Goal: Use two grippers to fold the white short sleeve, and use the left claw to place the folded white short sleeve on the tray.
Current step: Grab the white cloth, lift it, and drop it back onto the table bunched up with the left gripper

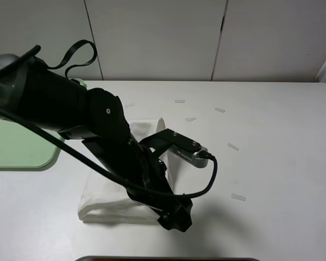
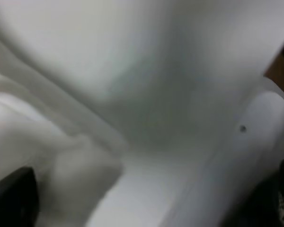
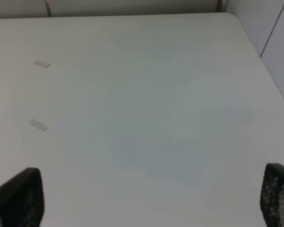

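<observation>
Both pincers read released to me: left pincer (image 2: pixel 146 198) down at the folded white short sleeve (image 1: pixel 106 204), right pincer (image 3: pixel 151 198) over bare bench (image 3: pixel 146 94).

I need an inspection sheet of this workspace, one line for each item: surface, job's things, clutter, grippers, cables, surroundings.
Surface: white table, flat, mostly bare on the right.
Job's things: white short sleeve folded into a compact pile near the front; pale green tray at the left edge, nothing seen on its visible part.
Clutter: small white paper strips scattered on the right half.
Grippers: left gripper open, low at the shirt's front corner; right gripper open, over bare table.
Cables: black cable looping along the left arm.
Surroundings: pale wall panels behind the table.
</observation>
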Action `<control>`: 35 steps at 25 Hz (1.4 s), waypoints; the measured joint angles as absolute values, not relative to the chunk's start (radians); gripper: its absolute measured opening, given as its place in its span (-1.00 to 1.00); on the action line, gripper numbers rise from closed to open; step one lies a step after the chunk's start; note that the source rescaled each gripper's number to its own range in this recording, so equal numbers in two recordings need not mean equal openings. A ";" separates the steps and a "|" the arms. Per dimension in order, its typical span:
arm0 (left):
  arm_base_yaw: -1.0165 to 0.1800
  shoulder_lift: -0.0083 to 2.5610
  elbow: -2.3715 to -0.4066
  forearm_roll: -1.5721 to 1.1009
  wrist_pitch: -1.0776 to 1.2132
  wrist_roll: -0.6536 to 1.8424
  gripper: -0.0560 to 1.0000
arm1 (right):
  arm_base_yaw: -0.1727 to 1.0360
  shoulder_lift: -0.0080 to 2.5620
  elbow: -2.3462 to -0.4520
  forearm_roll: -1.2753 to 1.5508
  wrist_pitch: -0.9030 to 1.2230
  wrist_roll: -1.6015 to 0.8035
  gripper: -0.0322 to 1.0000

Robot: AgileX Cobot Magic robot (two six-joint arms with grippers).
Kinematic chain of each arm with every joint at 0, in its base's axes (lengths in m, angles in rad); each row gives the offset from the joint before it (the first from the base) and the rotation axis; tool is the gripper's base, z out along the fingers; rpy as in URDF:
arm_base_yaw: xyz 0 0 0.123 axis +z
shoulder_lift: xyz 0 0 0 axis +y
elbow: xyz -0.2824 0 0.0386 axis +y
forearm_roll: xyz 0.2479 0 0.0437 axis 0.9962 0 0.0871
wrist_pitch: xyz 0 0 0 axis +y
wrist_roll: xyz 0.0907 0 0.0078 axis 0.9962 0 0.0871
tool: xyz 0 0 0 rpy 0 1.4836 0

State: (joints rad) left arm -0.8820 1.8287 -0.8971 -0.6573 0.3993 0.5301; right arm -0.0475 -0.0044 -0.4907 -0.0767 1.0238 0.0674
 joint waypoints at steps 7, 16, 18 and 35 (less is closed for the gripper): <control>-0.904 1.829 -0.951 -0.684 0.518 0.530 1.00 | -0.048 -0.004 -0.491 -0.077 1.024 0.067 1.00; -0.906 1.773 -1.030 -0.564 0.596 0.433 1.00 | -0.048 -0.004 -0.491 -0.077 1.024 0.067 1.00; -0.904 1.773 -1.045 -0.470 0.597 0.361 1.00 | -0.048 -0.004 -0.491 -0.077 1.024 0.067 1.00; -0.672 1.880 -1.062 -0.282 0.286 0.317 1.00 | -0.048 -0.004 -0.491 -0.077 1.024 0.067 1.00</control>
State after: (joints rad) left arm -0.6721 1.8801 -1.0622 -0.2819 0.2861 0.3166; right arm -0.0475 -0.0044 -0.4907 -0.0767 1.0238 0.0674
